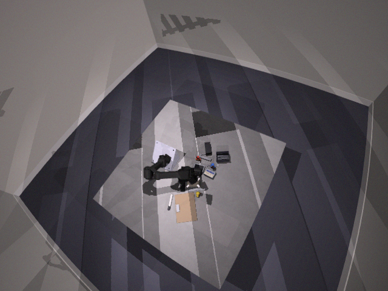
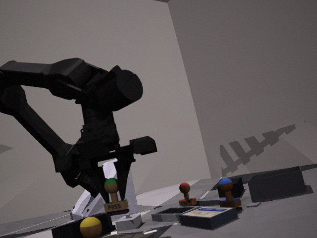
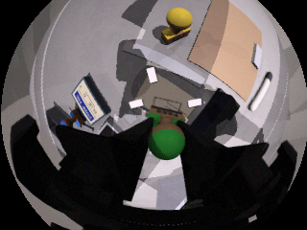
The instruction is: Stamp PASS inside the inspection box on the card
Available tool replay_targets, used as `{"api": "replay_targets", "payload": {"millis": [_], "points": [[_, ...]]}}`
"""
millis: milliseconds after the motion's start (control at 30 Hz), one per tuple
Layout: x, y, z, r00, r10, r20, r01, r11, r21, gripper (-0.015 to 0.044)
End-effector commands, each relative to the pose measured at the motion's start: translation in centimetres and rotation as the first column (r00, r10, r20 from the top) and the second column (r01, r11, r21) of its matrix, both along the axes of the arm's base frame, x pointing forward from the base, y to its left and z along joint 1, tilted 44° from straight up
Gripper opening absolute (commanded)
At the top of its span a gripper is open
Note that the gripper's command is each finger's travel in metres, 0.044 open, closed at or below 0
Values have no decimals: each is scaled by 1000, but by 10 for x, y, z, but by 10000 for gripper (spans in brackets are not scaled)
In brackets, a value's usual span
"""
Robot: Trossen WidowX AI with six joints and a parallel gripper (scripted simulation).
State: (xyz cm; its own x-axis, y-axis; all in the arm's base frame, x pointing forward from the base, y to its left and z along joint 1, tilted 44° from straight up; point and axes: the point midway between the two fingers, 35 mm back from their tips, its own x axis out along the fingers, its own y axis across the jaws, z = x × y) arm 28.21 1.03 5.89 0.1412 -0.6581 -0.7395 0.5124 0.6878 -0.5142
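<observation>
One stamp is in hand: the gripper (image 2: 112, 197) pinches the green-capped PASS stamp (image 2: 114, 196) by its handle, held upright just above the surface (image 2: 281, 220). Below it, wrist view shows the card (image 3: 168, 103) with white corner tabs; I can't tell if a print is on it, or if the face is inked. Ink pad (image 2: 208, 216) sits off to the side near the red stamp (image 2: 186, 196) and blue stamp (image 2: 228, 193). Judging by this: pickup done; printing unconfirmed, return to the surface still left.

Black arm (image 1: 165, 172) over bench (image 1: 231, 188); brown card (image 1: 185, 207) beside.
</observation>
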Motion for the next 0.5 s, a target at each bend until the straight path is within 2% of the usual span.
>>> {"api": "replay_targets", "payload": {"millis": [0,467], "points": [[0,-3,-2,1000,3,-4,-4,1000,-5,0],[1,-9,-9,1000,4,-3,-4,1000,-6,0]]}}
